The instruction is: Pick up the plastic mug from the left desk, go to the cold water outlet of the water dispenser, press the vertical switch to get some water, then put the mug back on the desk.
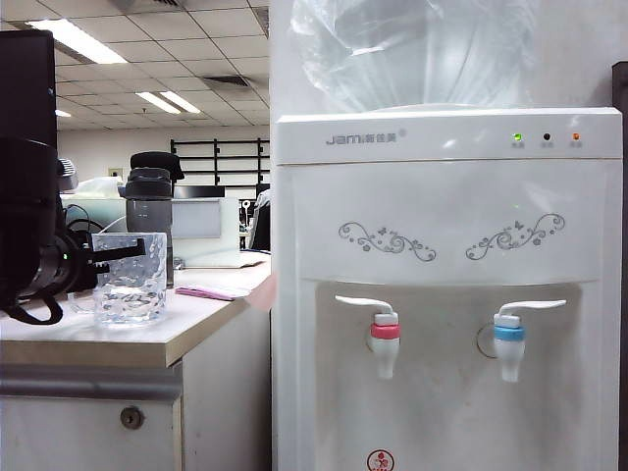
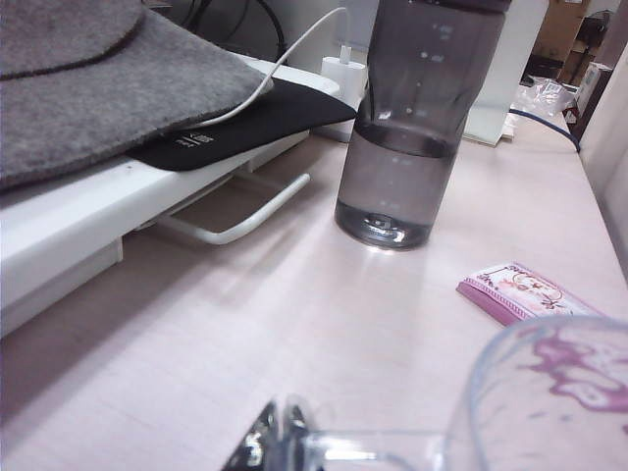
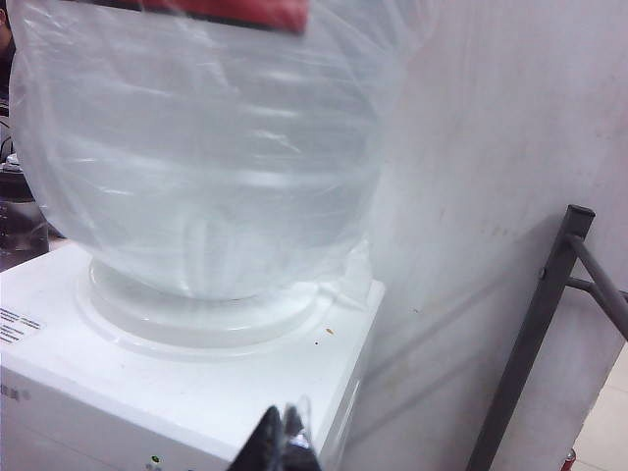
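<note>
While the clear faceted plastic mug [image 1: 130, 278] is sitting on the pale beige left desk [image 1: 186, 329], the left gripper [image 2: 285, 442] is pinching its thin handle; the right gripper [image 3: 285, 442] is hanging, fingertips together, above the white water dispenser [image 1: 446, 294].

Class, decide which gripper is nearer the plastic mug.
Left. The left gripper is at the plastic mug, shut on its handle; the right gripper is up by the water dispenser.

A: The water dispenser [image 1: 446, 294] is cut off at the bottom edge, its clear bottle [image 1: 417, 49] at the top; the small lettering under its indicator lights is too small to read.

B: The plastic mug [image 1: 130, 278] doesn't hide the left gripper's tips.
</note>
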You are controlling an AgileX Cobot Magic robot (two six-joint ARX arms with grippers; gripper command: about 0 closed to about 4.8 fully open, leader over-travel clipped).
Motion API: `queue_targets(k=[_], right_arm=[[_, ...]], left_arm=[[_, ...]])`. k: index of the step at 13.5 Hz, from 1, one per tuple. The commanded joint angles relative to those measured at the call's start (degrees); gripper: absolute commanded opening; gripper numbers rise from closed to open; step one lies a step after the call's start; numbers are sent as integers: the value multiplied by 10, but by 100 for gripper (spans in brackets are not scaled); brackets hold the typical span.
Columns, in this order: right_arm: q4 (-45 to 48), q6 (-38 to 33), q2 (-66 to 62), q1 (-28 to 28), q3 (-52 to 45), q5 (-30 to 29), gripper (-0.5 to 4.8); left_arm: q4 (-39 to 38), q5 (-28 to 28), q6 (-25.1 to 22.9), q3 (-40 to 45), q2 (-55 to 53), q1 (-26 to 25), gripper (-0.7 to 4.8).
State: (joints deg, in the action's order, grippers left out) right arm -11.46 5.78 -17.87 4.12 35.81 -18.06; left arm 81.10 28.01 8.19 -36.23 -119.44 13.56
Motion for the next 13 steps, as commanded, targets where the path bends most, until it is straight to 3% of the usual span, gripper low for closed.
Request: queue_targets(k=[1,5,7,8,9,10,12,13], right_arm=[[9,-2,0,0,2,-1,-1],[9,-2,0,0,2,-1,-1],[9,-2,0,0,2,-1,0],[9,-2,0,0,2,-1,0],[9,-2,0,0,2,-1,0],[9,-2,0,0,2,-1,0],[9,-2,0,0,2,0,0],[9,-2,0,0,2,-1,0]], left_arm=[[17,-2,-3,-1,2,0,-6],[12,7,-3,-1,2,0,2],[12,9,-3,0,2,0,96],[12,18,-3,0,2,0,195],[13,19,-3,0,2,0,198],[13,20,-3,0,2,0,235],[19,33,-10,0,2,0,434],[19,35,-24,0,4,1,439]])
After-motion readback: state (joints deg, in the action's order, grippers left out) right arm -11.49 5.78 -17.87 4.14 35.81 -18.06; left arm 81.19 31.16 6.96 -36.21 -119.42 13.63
